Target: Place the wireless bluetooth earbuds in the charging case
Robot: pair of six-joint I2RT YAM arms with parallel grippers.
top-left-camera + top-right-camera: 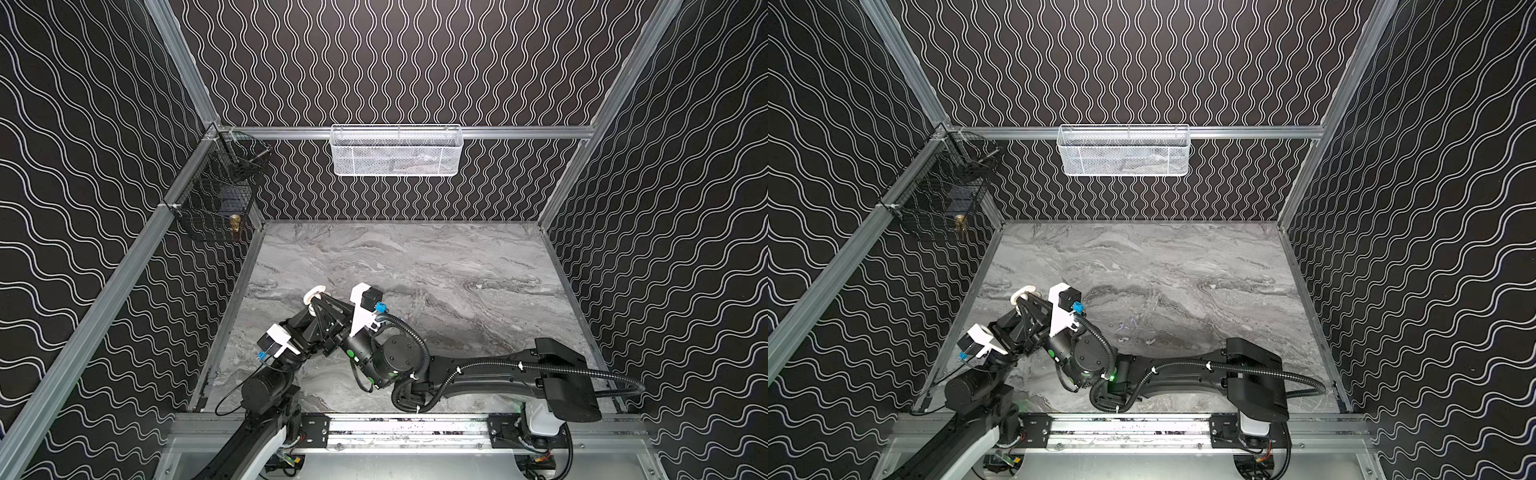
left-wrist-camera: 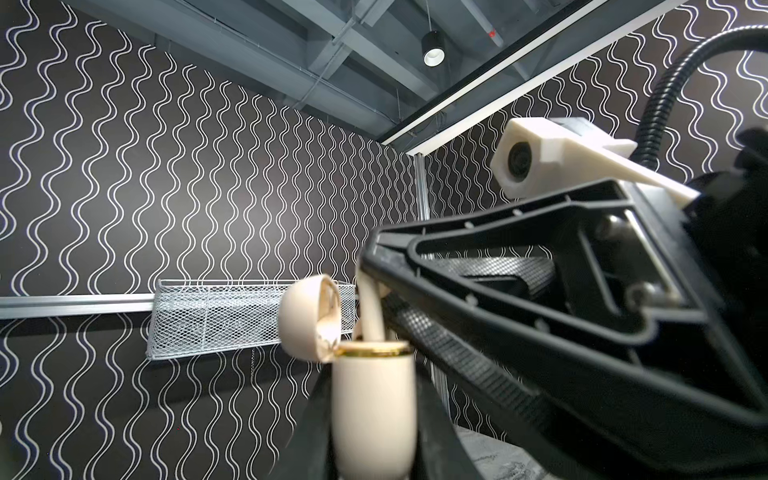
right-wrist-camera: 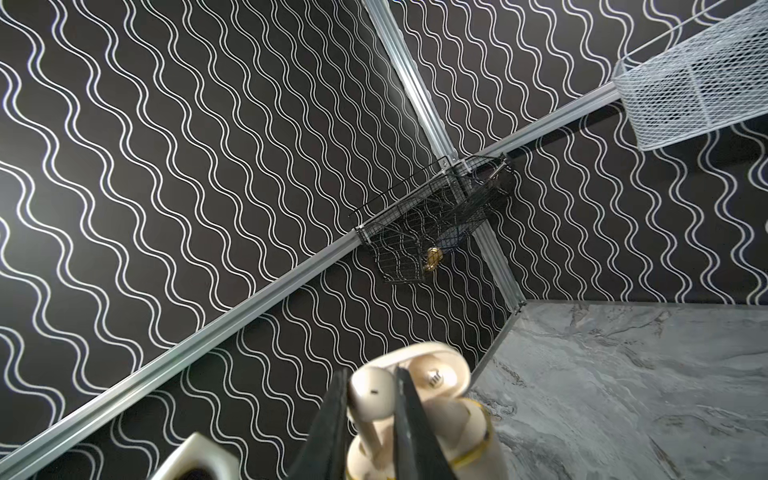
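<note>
Right wrist: R pincer [image 3: 370, 376] grips earbud [image 3: 371, 395] at case [image 3: 457, 419], lid [image 3: 440, 359] print unreadable

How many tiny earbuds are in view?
5. One white stemmed plastic earbud is pinched in the right tool, stem at the open cream case; two pale lavender earbuds and two white earbuds lie on the grey marble table. Others may be hidden.

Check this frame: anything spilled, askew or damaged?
Nothing stands out. The left gripper holds the open charging case upright; the right gripper holds an earbud stem-down at its opening. A few loose earbuds lie on the table.
</note>
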